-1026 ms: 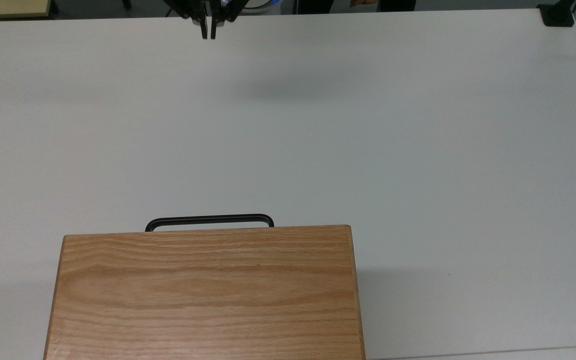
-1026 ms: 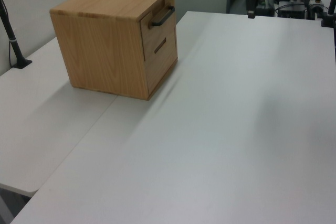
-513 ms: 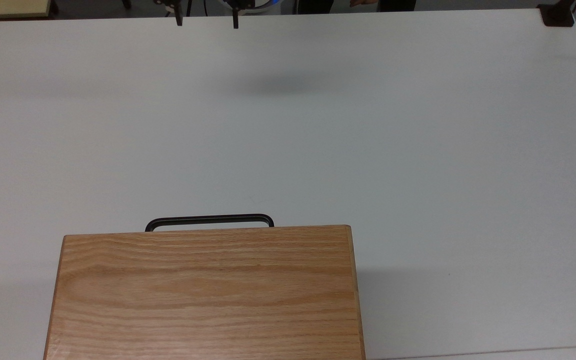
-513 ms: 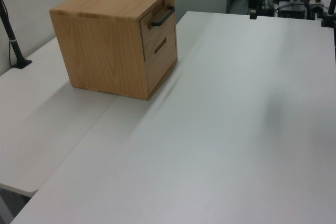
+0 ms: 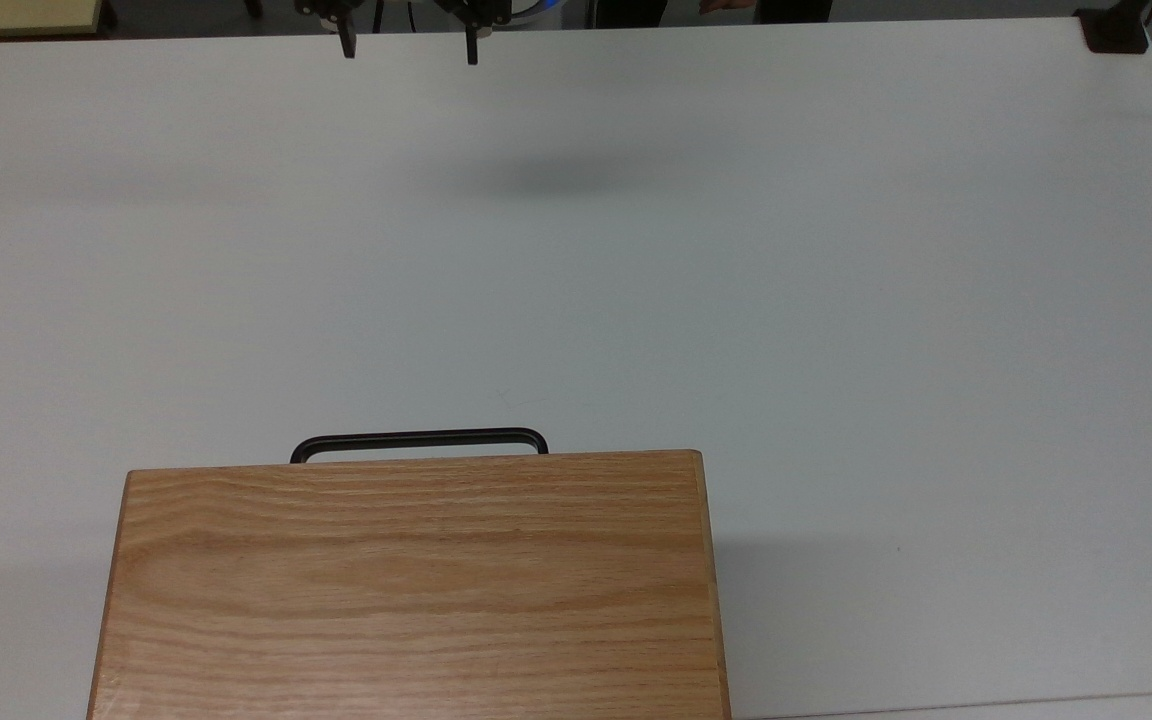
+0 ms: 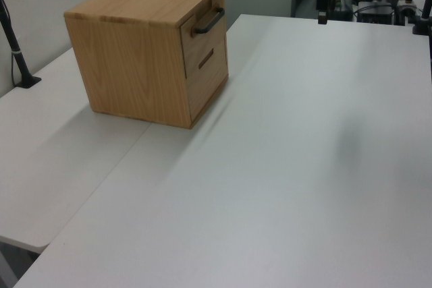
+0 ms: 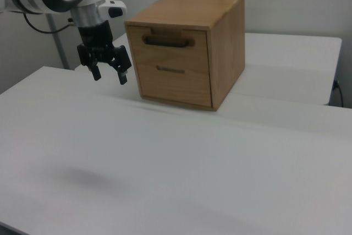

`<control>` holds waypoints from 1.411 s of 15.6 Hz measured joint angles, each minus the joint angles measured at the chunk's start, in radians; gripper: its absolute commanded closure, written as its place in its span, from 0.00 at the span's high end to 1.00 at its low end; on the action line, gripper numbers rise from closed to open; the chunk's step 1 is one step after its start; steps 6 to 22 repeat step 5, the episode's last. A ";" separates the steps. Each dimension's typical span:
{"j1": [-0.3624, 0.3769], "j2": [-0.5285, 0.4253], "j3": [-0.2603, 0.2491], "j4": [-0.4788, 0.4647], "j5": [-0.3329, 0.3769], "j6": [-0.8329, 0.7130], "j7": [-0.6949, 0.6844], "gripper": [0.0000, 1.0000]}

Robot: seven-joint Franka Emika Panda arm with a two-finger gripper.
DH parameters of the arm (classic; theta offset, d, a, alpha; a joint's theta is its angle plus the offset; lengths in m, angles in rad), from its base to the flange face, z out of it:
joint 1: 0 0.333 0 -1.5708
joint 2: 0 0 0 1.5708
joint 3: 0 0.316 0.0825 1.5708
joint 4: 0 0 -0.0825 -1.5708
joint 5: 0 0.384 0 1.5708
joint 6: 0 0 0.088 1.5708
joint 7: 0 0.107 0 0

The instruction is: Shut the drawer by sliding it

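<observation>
Drawer (image 7: 171, 43): upper of two in the wooden cabinet (image 7: 212, 37), pushed in flush with the cabinet face. Its black bar handle (image 5: 419, 440) runs level across the front, which faces the gripper (image 7: 109, 75).

Gripper: fingers spread wide, holding nothing, raised above the white table (image 7: 165, 169), well apart from the drawer.

Right view shows both drawer fronts; top view shows the cabinet's grained top and the handle projecting past its edge.
</observation>
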 measured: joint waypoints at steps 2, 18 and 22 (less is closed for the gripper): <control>0.005 0.007 -0.001 0.002 0.000 0.000 0.000 1.00; 0.040 0.015 -0.027 0.011 0.000 0.000 0.001 1.00; 0.040 0.015 -0.027 0.011 0.000 0.000 0.001 1.00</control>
